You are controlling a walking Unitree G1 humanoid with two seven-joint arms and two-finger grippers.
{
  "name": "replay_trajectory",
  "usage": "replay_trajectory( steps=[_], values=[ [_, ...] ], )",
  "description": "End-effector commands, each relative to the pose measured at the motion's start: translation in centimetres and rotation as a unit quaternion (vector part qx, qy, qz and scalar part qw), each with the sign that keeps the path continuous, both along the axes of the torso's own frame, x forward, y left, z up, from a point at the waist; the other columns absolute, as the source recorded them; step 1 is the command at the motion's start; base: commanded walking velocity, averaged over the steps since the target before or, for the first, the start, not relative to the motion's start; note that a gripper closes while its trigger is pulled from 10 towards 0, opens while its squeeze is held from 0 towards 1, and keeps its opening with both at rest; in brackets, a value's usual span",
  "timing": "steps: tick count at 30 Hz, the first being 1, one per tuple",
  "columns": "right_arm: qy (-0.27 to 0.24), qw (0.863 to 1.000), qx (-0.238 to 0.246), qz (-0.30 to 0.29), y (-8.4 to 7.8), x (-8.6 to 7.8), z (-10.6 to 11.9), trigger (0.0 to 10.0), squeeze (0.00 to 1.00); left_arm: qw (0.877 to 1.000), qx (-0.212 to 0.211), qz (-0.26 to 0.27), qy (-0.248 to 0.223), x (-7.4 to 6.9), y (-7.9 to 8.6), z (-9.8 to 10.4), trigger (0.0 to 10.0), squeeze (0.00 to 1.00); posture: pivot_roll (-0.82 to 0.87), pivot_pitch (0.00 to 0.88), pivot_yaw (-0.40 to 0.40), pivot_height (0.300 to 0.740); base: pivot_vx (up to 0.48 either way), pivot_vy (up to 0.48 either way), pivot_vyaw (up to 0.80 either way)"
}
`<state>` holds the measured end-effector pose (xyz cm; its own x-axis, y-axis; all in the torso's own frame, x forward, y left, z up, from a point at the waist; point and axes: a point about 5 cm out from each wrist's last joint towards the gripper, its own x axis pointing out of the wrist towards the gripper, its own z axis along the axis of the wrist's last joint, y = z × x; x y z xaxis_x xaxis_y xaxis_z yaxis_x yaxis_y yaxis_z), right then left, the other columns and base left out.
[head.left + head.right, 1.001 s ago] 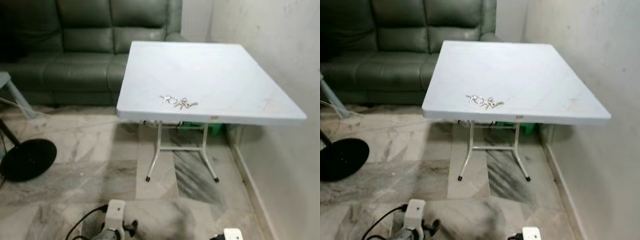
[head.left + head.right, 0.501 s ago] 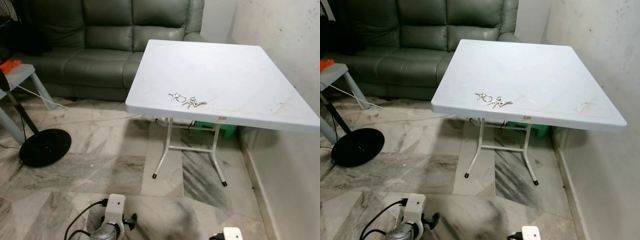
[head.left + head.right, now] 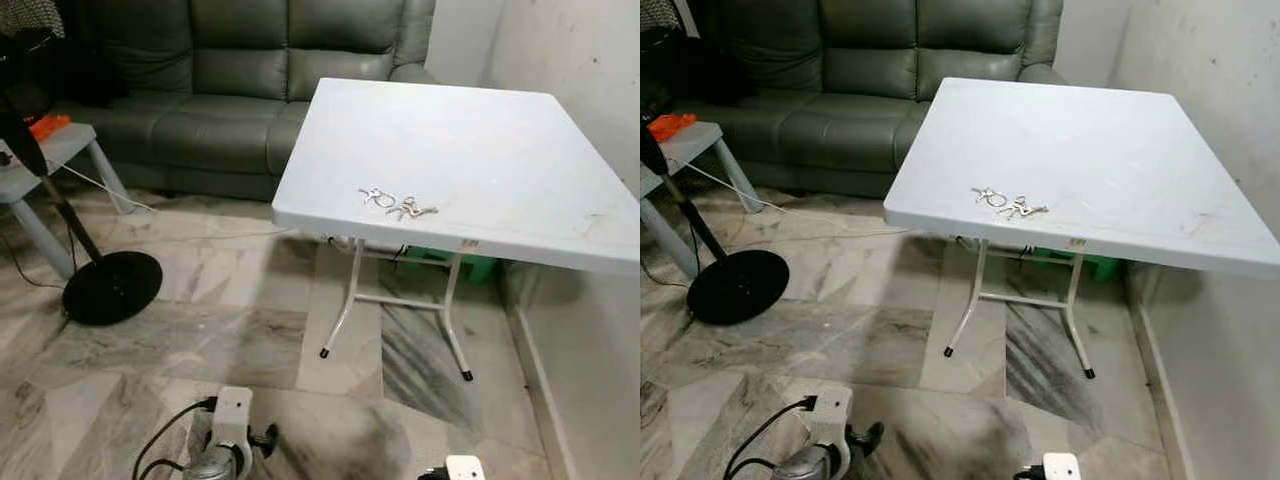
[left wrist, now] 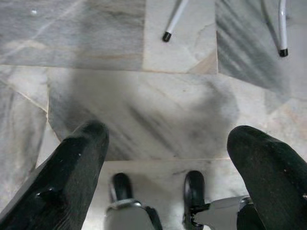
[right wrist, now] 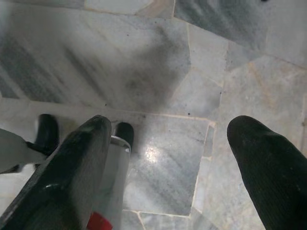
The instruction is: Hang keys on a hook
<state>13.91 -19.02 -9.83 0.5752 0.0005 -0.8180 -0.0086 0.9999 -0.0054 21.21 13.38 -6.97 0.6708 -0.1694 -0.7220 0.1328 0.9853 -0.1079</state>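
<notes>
The keys point(image 3: 397, 204) lie in a loose bunch on the table point(image 3: 520, 140), near its front edge and toward its front-left corner, untouched and well apart from both grippers. Over the last second the whole picture has slid: the table and keys now sit further right in the head views, and more of the room to the left of the table has come in, namely the fan base point(image 3: 112, 287) on the floor, the small side table point(image 3: 45, 150) with something orange on it, and more of the sofa point(image 3: 240, 90) behind the table. That is the camera turning or stepping, not the things moving; the keys keep the same spot on the table. It looks as if the robot is walking and adjusting its heading, so the task is at its very start, with the approach to the table not finished. The left gripper point(image 4: 168, 158) hangs low, pointing down at the floor point(image 4: 144, 105) in front of the table legs, its fingers spread wide and empty. The right gripper point(image 5: 168, 153) likewise hangs over the floor, released and holding nothing. No hook can be made out near the table, so where the keys must go cannot be told yet.
</notes>
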Motion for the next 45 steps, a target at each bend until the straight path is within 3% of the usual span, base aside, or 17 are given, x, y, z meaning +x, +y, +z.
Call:
replay_trajectory(
  steps=[1, 6, 11, 16, 17, 21, 24, 27, 30, 31, 35, 36, 38, 39, 41, 45],
  values=[
    [-0.001, 1.000, 0.002, 0.003, 0.3, 0.0, 0.0, 10.0, 0.00, 1.000, 0.019, -0.001, 0.000, 0.0, 0.7, 0.0, 10.0, 0.00, -0.03, 0.000, -0.046, 0.740, 0.000, 0.000, 0.00],
    [-0.006, 1.000, 0.002, 0.002, 0.2, 0.2, 0.1, 10.0, 0.00, 1.000, 0.019, 0.000, -0.004, 0.1, 0.7, 0.1, 10.0, 0.00, -0.04, 0.000, -0.045, 0.740, 0.000, 0.000, 0.00],
    [-0.042, 0.999, 0.006, 0.002, 0.1, 1.6, 0.8, 10.0, 0.00, 1.000, -0.005, 0.008, -0.026, 1.1, 0.6, 0.7, 10.0, 0.00, -0.04, 0.000, -0.045, 0.740, 0.000, 0.000, 0.00],
    [-0.152, 0.988, 0.033, -0.005, 0.1, 5.5, 3.1, 10.0, 0.00, 0.995, -0.028, -0.003, -0.098, 3.5, 0.3, 2.7, 10.0, 0.00, -0.04, 0.000, -0.047, 0.740, 0.000, 0.000, 0.00],
    [-0.152, 0.988, 0.033, -0.005, 0.1, 5.5, 3.1, 10.0, 0.00, 0.995, -0.028, -0.003, -0.098, 3.5, 0.3, 2.7, 10.0, 0.00, -0.04, 0.000, -0.047, 0.740, 0.000, 0.000, 0.00],
    [-0.275, 0.959, 0.065, 0.012, 0.8, 9.2, 6.3, 10.0, 0.00, 0.981, -0.052, -0.006, -0.185, 6.2, 0.1, 5.4, 10.0, 0.00, -0.04, 0.000, -0.054, 0.740, 0.000, 0.000, 0.00],
    [-0.323, 0.943, 0.079, 0.026, 1.4, 10.4, 7.8, 10.0, 0.00, 0.971, -0.070, -0.015, -0.227, 7.3, -0.2, 6.9, 10.0, 0.00, -0.04, 0.000, -0.056, 0.740, 0.000, 0.000, 0.00],
    [-0.397, 0.911, 0.097, 0.054, 2.5, 11.6, 10.1, 10.0, 0.00, 0.950, -0.087, -0.039, -0.298, 8.6, -0.9, 9.2, 10.0, 0.00, -0.04, 0.000, -0.057, 0.740, 0.000, 0.000, 0.00],
    [-0.435, 0.892, 0.106, 0.064, 3.0, 12.0, 11.6, 10.0, 0.00, 0.940, -0.115, -0.038, -0.319, 9.0, -1.3, 10.1, 10.0, 0.00, -0.04, 0.000, -0.057, 0.740, 0.000, 0.000, 0.00],
    [-0.467, 0.874, 0.115, 0.072, 3.5, 12.1, 12.9, 10.0, 0.00, 0.931, -0.122, -0.042, -0.340, 9.1, -1.5, 10.9, 10.0, 0.00, -0.04, 0.000, -0.056, 0.740, 0.000, 0.000, 0.00],
    [-0.493, 0.859, 0.122, 0.074, 3.8, 12.1, 14.2, 10.0, 0.00, 0.922, -0.123, -0.049, -0.364, 9.1, -1.7, 11.7, 10.0, 0.00, -0.04, 0.000, -0.058, 0.740, 0.000, 0.000, 0.00],
    [-0.516, 0.844, 0.126, 0.075, 4.0, 12.2, 15.7, 10.0, 0.00, 0.914, -0.137, -0.048, -0.380, 9.2, -2.0, 12.6, 10.0, 0.00, -0.04, 0.000, -0.058, 0.740, 0.000, 0.000, 0.00],
    [-0.540, 0.828, 0.129, 0.075, 4.2, 12.4, 17.4, 10.0, 0.00, 0.902, -0.146, -0.053, -0.404, 9.3, -2.4, 13.8, 10.0, 0.00, -0.04, 0.000, -0.056, 0.740, 0.129, 0.000, 0.00],
    [-0.540, 0.828, 0.129, 0.075, 4.2, 12.4, 17.4, 10.0, 0.00, 0.902, -0.146, -0.053, -0.404, 9.3, -2.4, 13.8, 10.0, 0.00, -0.04, 0.000, -0.056, 0.740, 0.259, 0.000, 0.00],
    [-0.561, 0.814, 0.127, 0.077, 4.3, 12.7, 19.0, 10.0, 0.00, 0.896, -0.159, -0.051, -0.411, 9.3, -2.6, 14.6, 10.0, 0.00, -0.04, 0.001, -0.054, 0.740, 0.261, 0.000, 0.00],
    [-0.573, 0.806, 0.127, 0.078, 4.3, 12.9, 19.9, 10.0, 0.00, 0.892, -0.161, -0.055, -0.419, 9.1, -2.6, 15.0, 10.0, 0.00, -0.04, 0.000, -0.053, 0.740, 0.065, 0.000, 0.00]
  ],
)
